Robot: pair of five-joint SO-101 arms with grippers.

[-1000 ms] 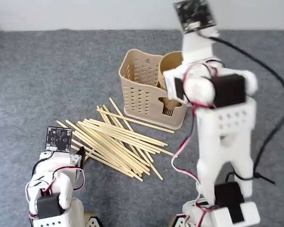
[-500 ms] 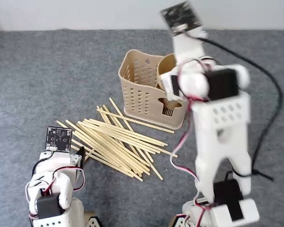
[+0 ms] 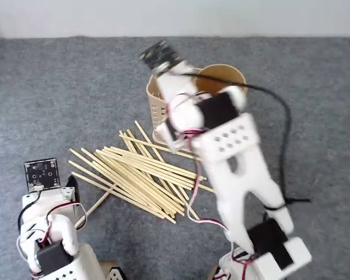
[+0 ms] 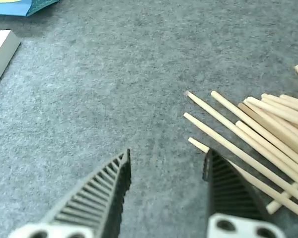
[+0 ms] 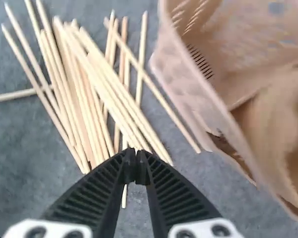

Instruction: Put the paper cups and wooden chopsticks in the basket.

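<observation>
Wooden chopsticks (image 3: 140, 175) lie in a loose pile on the grey mat, in front of the beige slotted basket (image 3: 156, 104). A paper cup (image 3: 221, 79) stands inside the basket. My right arm (image 3: 221, 140) leans across the basket's front. Its gripper (image 5: 135, 159) is shut with nothing in it, well above the chopsticks (image 5: 89, 89) and beside the basket (image 5: 223, 69). My left gripper (image 4: 166, 163) is open and low over the mat, with the near chopstick ends (image 4: 238, 134) just off one finger. The left arm (image 3: 46, 233) sits at the front left.
A black cable (image 3: 286, 146) trails from the right arm. A white flat object (image 4: 0, 54) and a blue-green one (image 4: 25, 6) lie at the mat's far edge in the left wrist view. Bare mat stretches left of the pile.
My right arm has swung left from beside the basket to over its front and the chopsticks. The left arm has shifted a little to the left.
</observation>
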